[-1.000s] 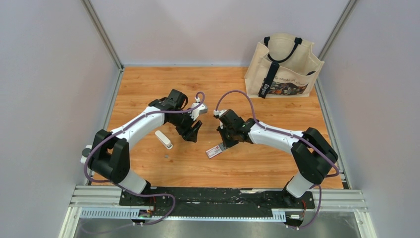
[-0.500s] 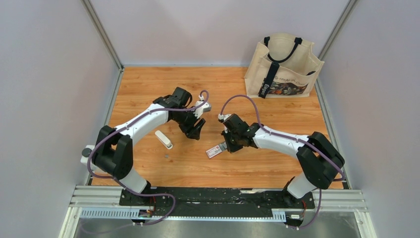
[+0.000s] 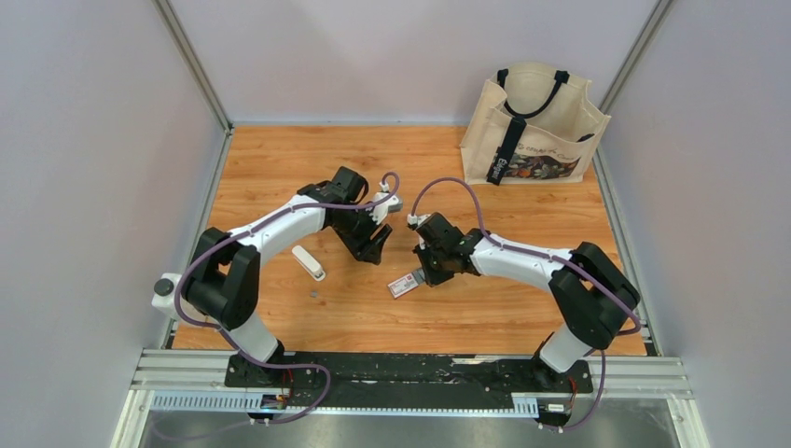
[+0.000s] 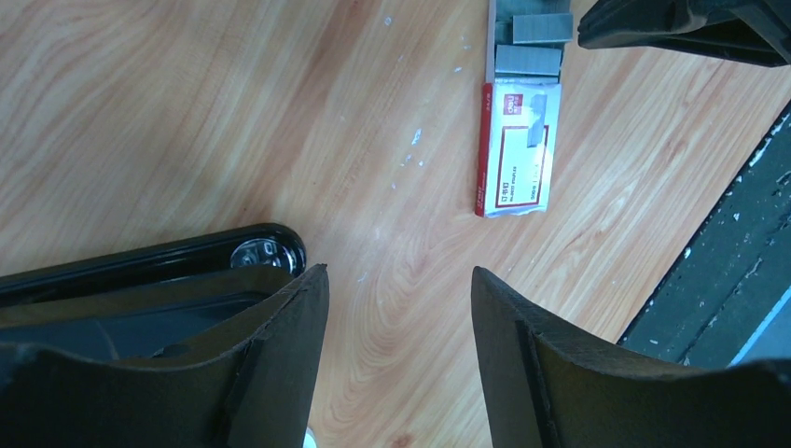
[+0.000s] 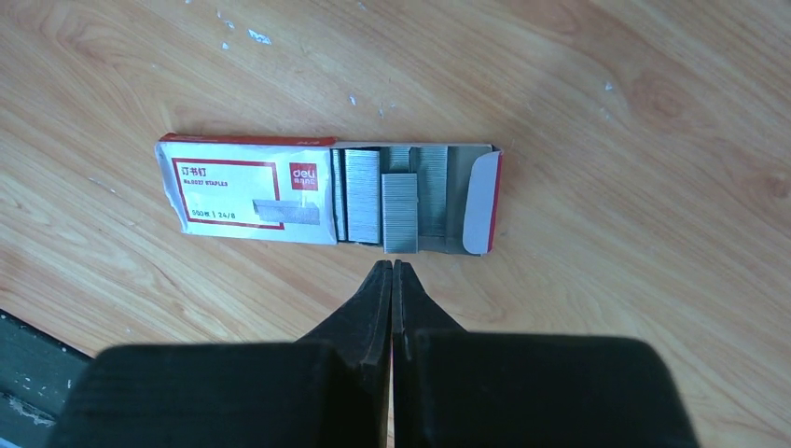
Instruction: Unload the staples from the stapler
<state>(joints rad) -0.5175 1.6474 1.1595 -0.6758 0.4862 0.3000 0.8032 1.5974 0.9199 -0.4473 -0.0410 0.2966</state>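
A small white stapler (image 3: 308, 262) lies on the wooden table to the left of my left gripper (image 3: 373, 247). That gripper is open and empty, low over bare wood (image 4: 399, 273). Grey staples (image 5: 401, 213) lie as strips in the pulled-out tray of a red-and-white box (image 5: 247, 191), which also shows in the top view (image 3: 403, 286). My right gripper (image 5: 393, 265) is shut and empty, its tips just short of the tray's near edge. A glossy black part with a metal rivet (image 4: 266, 254) sits beside my left finger; I cannot tell what it is.
A beige tote bag (image 3: 536, 126) stands at the back right. A tiny grey bit (image 3: 315, 295) lies in front of the stapler. The table's dark front rail (image 4: 737, 252) shows beyond the box. Grey walls close in the table on both sides.
My left gripper has moved right, away from the stapler and toward the box. My right gripper has shifted only slightly and stays shut at the box.
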